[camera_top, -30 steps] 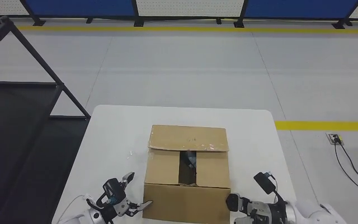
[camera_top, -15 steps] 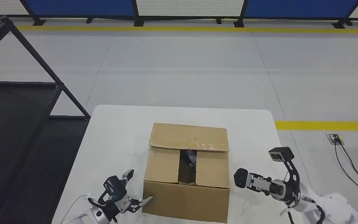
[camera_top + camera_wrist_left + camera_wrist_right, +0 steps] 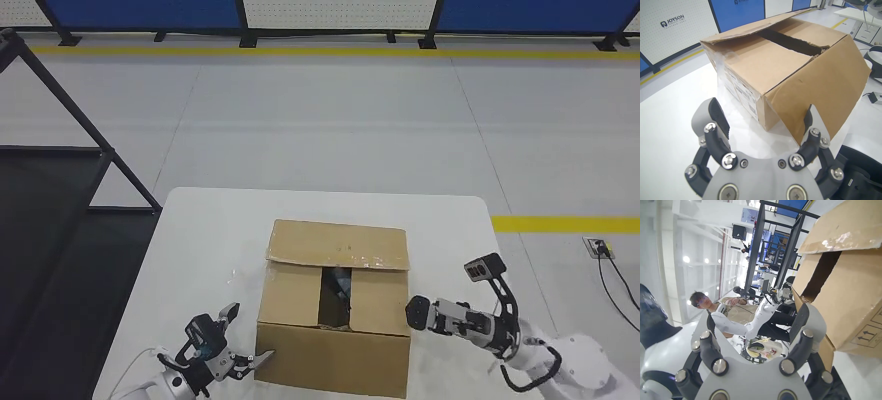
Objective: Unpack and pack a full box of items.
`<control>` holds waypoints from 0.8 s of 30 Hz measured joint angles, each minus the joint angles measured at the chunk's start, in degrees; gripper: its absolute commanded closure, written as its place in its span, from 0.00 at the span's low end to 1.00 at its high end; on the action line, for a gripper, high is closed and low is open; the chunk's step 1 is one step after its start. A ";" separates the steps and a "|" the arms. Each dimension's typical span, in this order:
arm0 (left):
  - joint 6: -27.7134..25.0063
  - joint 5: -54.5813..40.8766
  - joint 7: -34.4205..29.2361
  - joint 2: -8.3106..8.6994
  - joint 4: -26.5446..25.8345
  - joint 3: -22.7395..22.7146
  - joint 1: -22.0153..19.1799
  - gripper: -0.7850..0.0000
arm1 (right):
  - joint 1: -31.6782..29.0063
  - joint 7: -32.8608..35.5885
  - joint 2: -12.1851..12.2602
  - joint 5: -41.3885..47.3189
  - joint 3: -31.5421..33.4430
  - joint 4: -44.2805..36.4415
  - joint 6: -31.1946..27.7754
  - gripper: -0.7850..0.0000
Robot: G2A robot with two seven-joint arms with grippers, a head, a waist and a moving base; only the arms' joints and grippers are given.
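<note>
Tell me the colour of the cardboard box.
The cardboard box is brown, clearest in the left wrist view.

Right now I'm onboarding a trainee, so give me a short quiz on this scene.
1. True or false: the cardboard box has its top flaps fully closed.
2. The left gripper is: A) open, near the box's corner; B) shut on a flap; C) inside the box.
3. Fill in: the box stands on a white ____.
Key: 1 false, a gap shows; 2 A; 3 table.
</note>
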 measured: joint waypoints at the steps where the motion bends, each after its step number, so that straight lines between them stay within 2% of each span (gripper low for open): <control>1: 0.00 0.00 0.00 0.00 0.00 0.00 0.00 0.00 | 1.88 -0.74 -0.46 -0.19 -1.54 1.10 1.86 0.00; 10: 0.00 0.00 0.00 0.00 0.00 0.00 0.00 0.00 | 12.74 -8.96 -3.85 -7.00 -10.38 9.70 8.13 0.00; 17: 0.00 0.00 0.00 0.00 0.00 0.00 0.00 0.00 | 16.09 -13.09 -5.75 -6.32 -12.26 12.62 6.63 0.00; 24: 0.00 0.00 0.00 0.00 0.00 0.00 0.00 0.00 | 17.86 -21.23 -7.10 -7.84 -11.84 10.50 5.19 0.00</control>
